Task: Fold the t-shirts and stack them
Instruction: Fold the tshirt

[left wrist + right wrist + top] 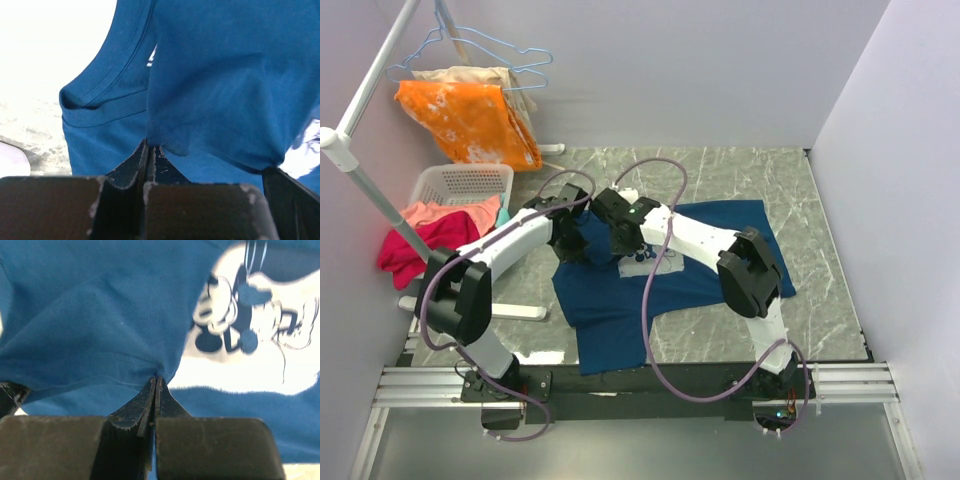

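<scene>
Top view: grey marbled table (740, 170), white walls. One navy t-shirt (610, 335) is spread at centre. Two arms are bent inward over it, left gripper (572, 245) and right gripper (620, 240) set close together. One white basket (460, 185) and one orange cloth (470, 120) are seen at far left.
Left wrist view: left gripper (149, 150) is pinched shut on a t-shirt (225, 90) fold.
Right wrist view: right gripper (157, 385) is clamped on the t-shirt (90, 315) beside one pale mouse print (250, 365).

Grey marbled table (820, 290) beneath one spread navy t-shirt (610, 330)

Matt cloth t-shirt (610, 330), seemingly glossy marbled table (750, 170)
</scene>
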Controlling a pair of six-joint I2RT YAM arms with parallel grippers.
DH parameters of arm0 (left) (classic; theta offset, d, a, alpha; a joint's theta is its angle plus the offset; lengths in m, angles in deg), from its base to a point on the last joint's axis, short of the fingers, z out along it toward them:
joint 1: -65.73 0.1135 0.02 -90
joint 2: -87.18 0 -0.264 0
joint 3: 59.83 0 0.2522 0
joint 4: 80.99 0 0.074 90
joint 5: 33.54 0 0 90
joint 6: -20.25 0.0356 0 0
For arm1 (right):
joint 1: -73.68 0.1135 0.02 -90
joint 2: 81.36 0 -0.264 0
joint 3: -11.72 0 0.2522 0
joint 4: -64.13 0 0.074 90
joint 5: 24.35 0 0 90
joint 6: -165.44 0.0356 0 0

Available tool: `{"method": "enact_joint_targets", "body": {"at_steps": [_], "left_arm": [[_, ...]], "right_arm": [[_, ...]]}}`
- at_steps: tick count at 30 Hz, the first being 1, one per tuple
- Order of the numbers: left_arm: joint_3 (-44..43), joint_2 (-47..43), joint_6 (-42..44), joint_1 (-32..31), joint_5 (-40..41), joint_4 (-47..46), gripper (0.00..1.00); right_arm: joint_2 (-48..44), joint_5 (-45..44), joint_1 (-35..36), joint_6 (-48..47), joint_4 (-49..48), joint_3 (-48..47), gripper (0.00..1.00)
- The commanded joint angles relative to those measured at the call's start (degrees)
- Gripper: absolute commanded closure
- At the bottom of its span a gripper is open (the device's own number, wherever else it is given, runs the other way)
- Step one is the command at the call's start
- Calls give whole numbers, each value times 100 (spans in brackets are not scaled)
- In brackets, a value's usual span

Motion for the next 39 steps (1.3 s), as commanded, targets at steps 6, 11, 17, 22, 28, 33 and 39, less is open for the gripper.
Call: {"method": "enact_joint_targets", "body": {"at_steps": [6,11,17,22,28,33,39], "left_arm": [[397,-248,-432,-256,-11,26,99],[582,-126,-485,-327,-125,-88,95],[443,-178,-564,-318,120,-18,76],[3,-371,-582,-327,507,333,74],[-619,-162,-125,-134,516,-26,69],[-1701,1112,498,139,279,-167,75],[-2924,2475,728,367,-37,-27,79]], "right_arm": [[-510,482,17,355,220,559,100],[-518,518,25,347,142,656,82],[-870,53,34,399,53,762,64],[-1143,-378,-36,452,254,621,61],[-1187,216,-1080,479,116,752,58],[-941,535,-2318,268,62,604,57],[-291,745,-3015,13,378,-108,57]]}}
